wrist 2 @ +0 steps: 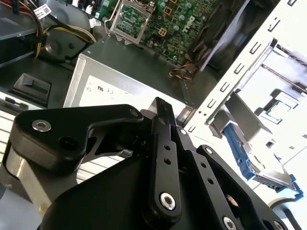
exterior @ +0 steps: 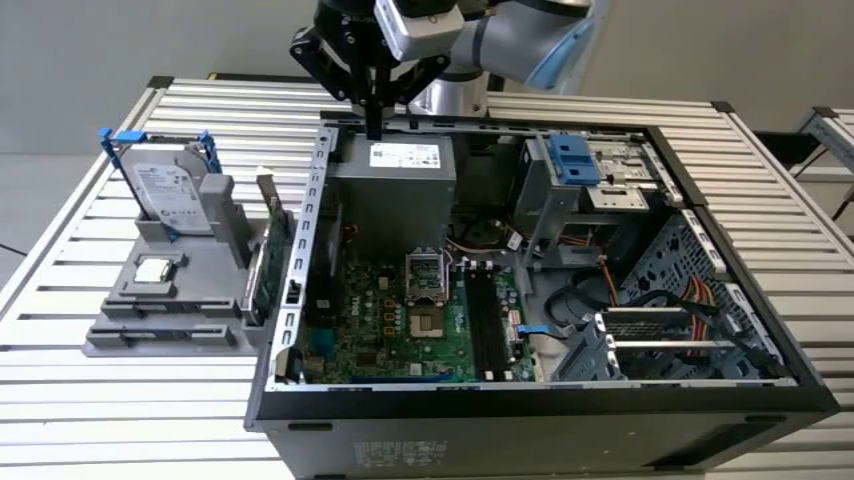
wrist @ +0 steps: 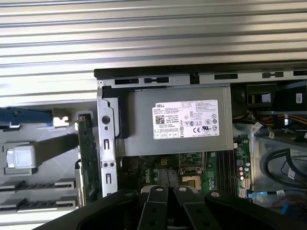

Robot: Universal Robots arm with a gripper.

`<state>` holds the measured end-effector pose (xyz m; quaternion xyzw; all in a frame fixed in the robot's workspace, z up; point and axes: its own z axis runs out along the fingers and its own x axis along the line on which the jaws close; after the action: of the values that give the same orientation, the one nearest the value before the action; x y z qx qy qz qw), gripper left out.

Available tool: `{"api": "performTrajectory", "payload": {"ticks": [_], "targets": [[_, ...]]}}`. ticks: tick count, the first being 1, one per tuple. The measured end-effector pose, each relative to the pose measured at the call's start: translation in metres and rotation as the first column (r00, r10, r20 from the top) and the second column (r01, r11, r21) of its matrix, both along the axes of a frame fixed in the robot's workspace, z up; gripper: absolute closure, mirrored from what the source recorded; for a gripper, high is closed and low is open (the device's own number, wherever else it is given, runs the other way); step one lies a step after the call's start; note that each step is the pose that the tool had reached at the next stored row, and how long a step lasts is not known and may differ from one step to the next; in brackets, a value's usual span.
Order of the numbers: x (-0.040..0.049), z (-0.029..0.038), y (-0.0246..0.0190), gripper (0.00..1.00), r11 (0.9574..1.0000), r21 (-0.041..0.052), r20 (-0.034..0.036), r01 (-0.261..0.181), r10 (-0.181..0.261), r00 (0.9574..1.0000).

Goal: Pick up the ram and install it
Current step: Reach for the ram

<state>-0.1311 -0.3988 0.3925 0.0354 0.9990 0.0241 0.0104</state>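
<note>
A: Where is the tool?

B: In the exterior view, the tool [exterior: 374,128] hangs over the rear rim of the open computer case [exterior: 694,185], just above the grey power supply [exterior: 394,178]. Its jaws are pressed together, and I see nothing between them in that view or in either wrist view.

A: And the ram?

B: It is well apart from the tool, toward the exterior view's left. A grey stepped holder [exterior: 200,322] stands on the tabletop [exterior: 80,420] just beside the case. A thin dark strip lies along its front step. I take that for the ram [exterior: 180,338], though I cannot be sure.

A: What else sits in the holder?

B: A hard drive [exterior: 174,195] stands upright at the back, in a frame with blue corners. A small square silver chip [exterior: 156,268] rests on a pedestal in the middle. A green card [exterior: 276,265] stands on edge along the side nearest the case.

A: What about the surface and the room?

B: The tabletop is made of pale metal slats. The case lies open on it, with the green motherboard [exterior: 387,320] facing up. Behind it is a plain grey wall [exterior: 134,40]. The corner of a second slatted table [exterior: 834,130] shows at the exterior view's right edge.
</note>
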Motion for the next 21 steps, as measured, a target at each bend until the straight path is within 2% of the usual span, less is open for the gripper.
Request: {"api": "performTrajectory", "payload": {"ticks": [5,15,21], "targets": [[-0.0045,0.0000,0.0000,1.00,1.0000,0.0000,0.0000,0.000,0.000,1.0000],[-0.0071,0.0000,-0.0001,1.00,1.0000,0.0000,0.0000,0.000,0.000,1.0000],[-0.0157,0.0000,0.0000,1.00,1.0000,0.0000,0.0000,0.000,0.000,1.0000]]}}
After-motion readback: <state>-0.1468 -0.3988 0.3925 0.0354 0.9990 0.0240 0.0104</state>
